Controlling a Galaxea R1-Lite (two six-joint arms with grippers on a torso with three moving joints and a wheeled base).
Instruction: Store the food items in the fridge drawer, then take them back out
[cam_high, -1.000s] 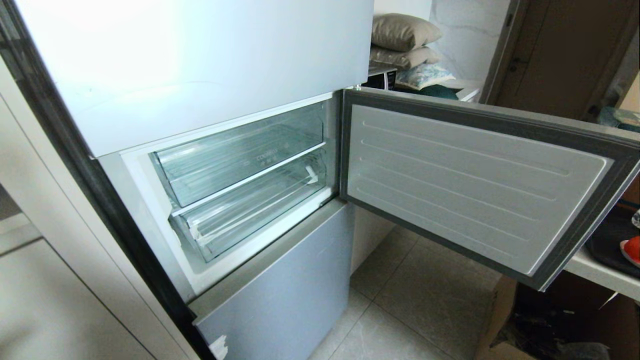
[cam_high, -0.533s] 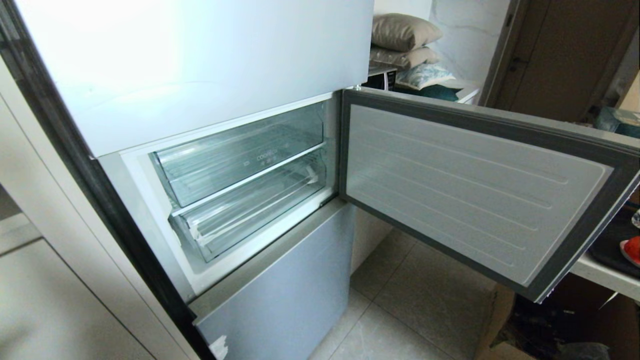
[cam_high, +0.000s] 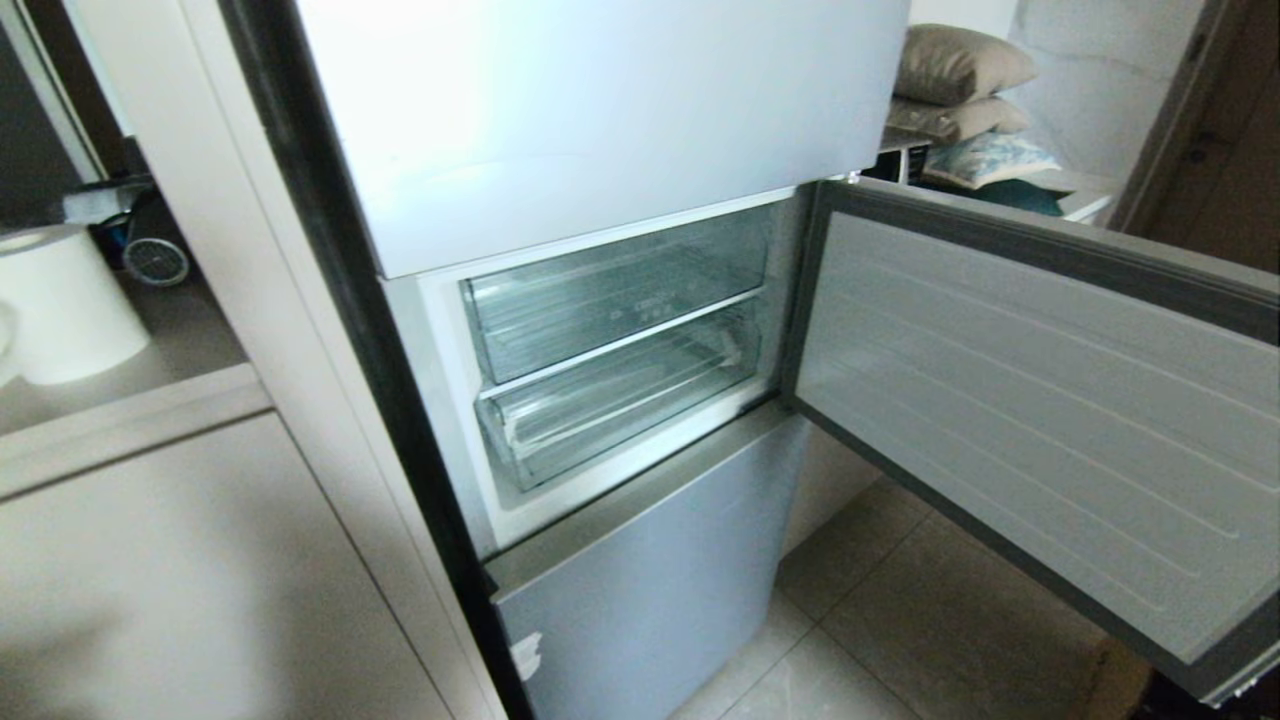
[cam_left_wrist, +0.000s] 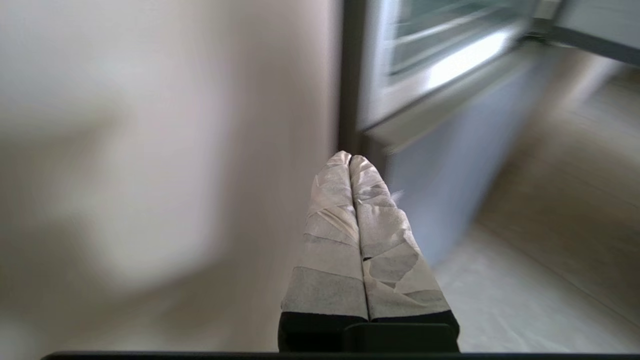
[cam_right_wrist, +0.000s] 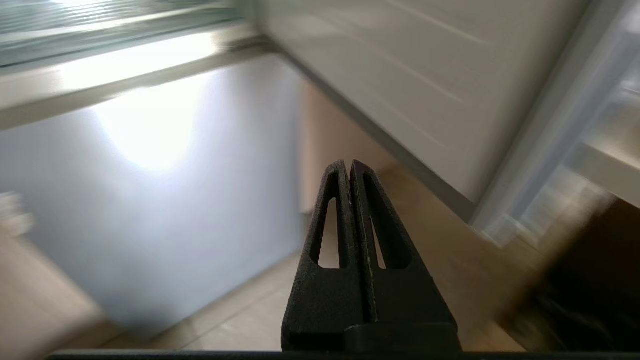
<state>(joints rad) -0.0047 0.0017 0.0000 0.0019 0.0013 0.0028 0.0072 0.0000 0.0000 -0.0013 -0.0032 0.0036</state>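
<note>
Far left in head view: white cylinder (cam_high: 62, 305) on a bench (cam_high: 120, 425), pale cabinet front (cam_high: 200, 580) below. Next right, dark vertical edge (cam_high: 340, 300) of the fridge, then closed upper fridge door (cam_high: 600, 110). Under it, open compartment w/ two clear containers stacked: upper clear bin (cam_high: 620, 300), then fridge drawer (cam_high: 625, 400) below, pushed in, nothing visible inside. No food items in view. Below the compartment, blue-grey lower panel (cam_high: 650, 600), closed. Right of compartment, open compartment door (cam_high: 1040, 400) swung out wide, ribbed inner liner facing cam. Behind it, stacked pillows (cam_high: 960, 85) top right. Tiled floor (cam_high: 900, 620) below the door.

Neither arm in head view. Left pincer (cam_left_wrist: 350, 159), tape-wrapped fingers (cam_left_wrist: 335, 220) pressed together, clenched on nothing, low beside the fridge's dark edge, lower panel just ahead and to its right; drawer well above and apart from it. Right pincer (cam_right_wrist: 348, 164), black slotted fingers (cam_right_wrist: 330, 225) clenched, empty, low before the lower panel (cam_right_wrist: 150, 210), open door (cam_right_wrist: 425, 85) overhead to its right; drawer above, well apart.
</note>
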